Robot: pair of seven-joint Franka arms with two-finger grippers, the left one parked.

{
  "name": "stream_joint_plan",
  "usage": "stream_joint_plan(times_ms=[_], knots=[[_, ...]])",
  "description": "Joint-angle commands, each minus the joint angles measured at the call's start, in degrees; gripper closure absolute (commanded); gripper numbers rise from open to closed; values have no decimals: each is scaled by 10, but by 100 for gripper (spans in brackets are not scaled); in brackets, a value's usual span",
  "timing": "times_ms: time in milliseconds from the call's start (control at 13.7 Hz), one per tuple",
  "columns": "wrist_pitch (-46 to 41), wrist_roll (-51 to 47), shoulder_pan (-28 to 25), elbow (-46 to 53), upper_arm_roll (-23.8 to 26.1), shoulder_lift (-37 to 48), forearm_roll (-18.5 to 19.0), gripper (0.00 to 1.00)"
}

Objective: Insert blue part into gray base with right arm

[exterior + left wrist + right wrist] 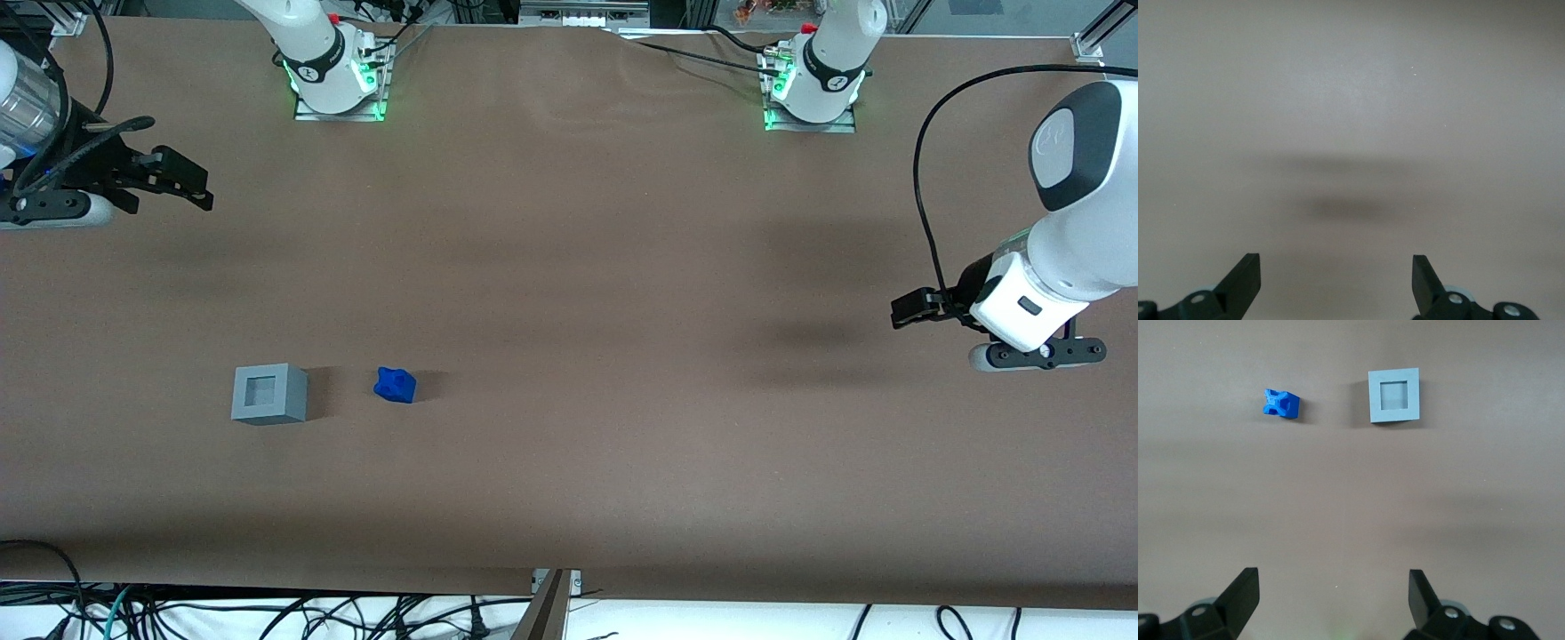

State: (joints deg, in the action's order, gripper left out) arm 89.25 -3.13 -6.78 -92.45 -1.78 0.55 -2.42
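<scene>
The gray base (268, 394), a light gray cube with a square recess on top, stands on the brown table toward the working arm's end. The blue part (395, 385), a small lumpy piece, lies on the table beside it, a short gap apart. My right gripper (200, 188) hangs above the table, farther from the front camera than both, and well apart from them. In the right wrist view the gripper (1333, 587) is open and empty, with the blue part (1281, 404) and the gray base (1394, 395) ahead of it.
The two arm bases (336, 76) (811, 84) stand at the table's edge farthest from the front camera. Loose cables (267, 613) and a metal bracket (551, 604) lie along the edge nearest that camera.
</scene>
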Motion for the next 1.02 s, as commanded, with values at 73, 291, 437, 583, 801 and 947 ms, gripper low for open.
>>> stream_joint_plan(times_ms=[73,291,437,583,801,947], knots=[[-14,2,9,6,9,6,13,1],[-14,20,10,10,6,3,22,1],[-13,21,10,10,-3,3,21,1],[-11,14,9,8,-2,2,22,1],[-3,11,8,9,-1,2,21,1],[-6,11,8,7,0,2,22,1]])
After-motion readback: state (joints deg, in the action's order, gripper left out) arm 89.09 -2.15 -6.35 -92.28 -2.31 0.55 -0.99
